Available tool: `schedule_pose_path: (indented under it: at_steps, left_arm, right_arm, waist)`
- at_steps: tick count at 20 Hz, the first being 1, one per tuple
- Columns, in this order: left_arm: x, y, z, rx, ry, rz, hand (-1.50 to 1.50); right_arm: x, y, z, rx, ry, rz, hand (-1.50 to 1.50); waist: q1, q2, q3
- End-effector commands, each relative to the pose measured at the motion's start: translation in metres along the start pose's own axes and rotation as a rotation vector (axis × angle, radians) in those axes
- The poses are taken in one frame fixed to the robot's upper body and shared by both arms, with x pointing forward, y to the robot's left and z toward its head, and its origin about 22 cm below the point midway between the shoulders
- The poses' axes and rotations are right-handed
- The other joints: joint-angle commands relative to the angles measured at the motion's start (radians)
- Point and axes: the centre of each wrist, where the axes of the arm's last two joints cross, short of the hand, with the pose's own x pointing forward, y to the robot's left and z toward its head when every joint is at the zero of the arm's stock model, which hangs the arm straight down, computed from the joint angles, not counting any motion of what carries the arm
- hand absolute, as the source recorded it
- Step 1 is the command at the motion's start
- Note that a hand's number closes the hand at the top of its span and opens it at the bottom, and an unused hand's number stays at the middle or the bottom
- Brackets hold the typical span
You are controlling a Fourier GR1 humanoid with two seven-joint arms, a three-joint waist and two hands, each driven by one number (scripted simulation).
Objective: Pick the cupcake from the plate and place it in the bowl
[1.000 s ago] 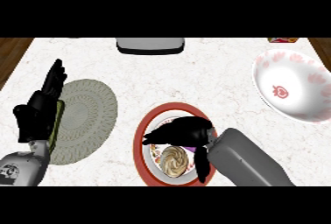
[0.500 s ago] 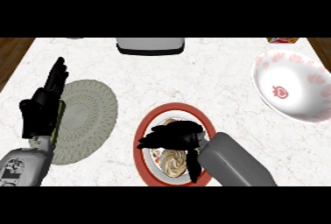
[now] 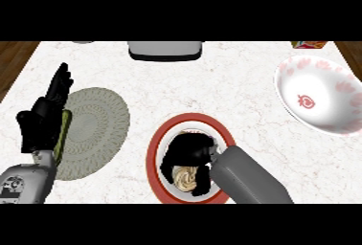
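Note:
A red-rimmed white plate (image 3: 157, 143) lies at the centre front of the counter. On it sits the cupcake (image 3: 186, 178), with swirled cream frosting showing. My right hand (image 3: 189, 154) reaches down over the plate with its fingers curled round the cupcake and hides most of it. A white bowl (image 3: 322, 103) with pink flower marks and a red emblem stands at the far right. At the left edge my left hand (image 3: 44, 117) rests open, fingers pointing up, beside a grey mat.
A round grey woven mat (image 3: 96, 129) lies left of the plate. A grey box-like object (image 3: 165, 50) stands at the counter's back edge, and a small colourful item (image 3: 309, 44) shows at the back right. Wooden floor borders the counter.
My right hand has drawn back toward the plate's front and closed lower around the cupcake. The left hand has shifted slightly.

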Motion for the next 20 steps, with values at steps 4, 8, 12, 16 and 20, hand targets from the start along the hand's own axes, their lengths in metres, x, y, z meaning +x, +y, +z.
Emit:
schedule_pose_path:
  at_steps: [4,8,12,16,20]
  left_arm:
    - [0.009,-0.018,0.017,-0.001,0.000,0.014,0.00]
    - [0.006,0.005,0.000,0.032,0.018,-0.007,0.00]
    - [-0.010,0.019,0.014,0.042,0.047,-0.022,0.00]
    - [-0.005,0.017,0.004,0.035,0.021,-0.011,0.00]
    - [-0.016,0.009,0.022,0.019,0.038,-0.007,0.00]
  right_arm:
    - [0.009,0.010,-0.009,-0.035,-0.033,-0.061,1.50]
    - [0.009,0.052,0.008,-0.167,0.340,-0.148,1.50]
    - [0.041,0.081,0.016,-0.308,0.514,-0.190,1.50]
    - [0.106,0.079,0.030,-0.454,0.512,-0.175,1.50]
    - [0.146,0.061,0.064,-0.694,0.455,-0.298,1.50]
  waist:
    - [0.002,0.012,0.001]
    - [-0.042,0.001,0.000]
    - [-0.052,-0.010,-0.001]
    - [-0.050,0.000,-0.001]
    - [-0.035,0.002,0.000]
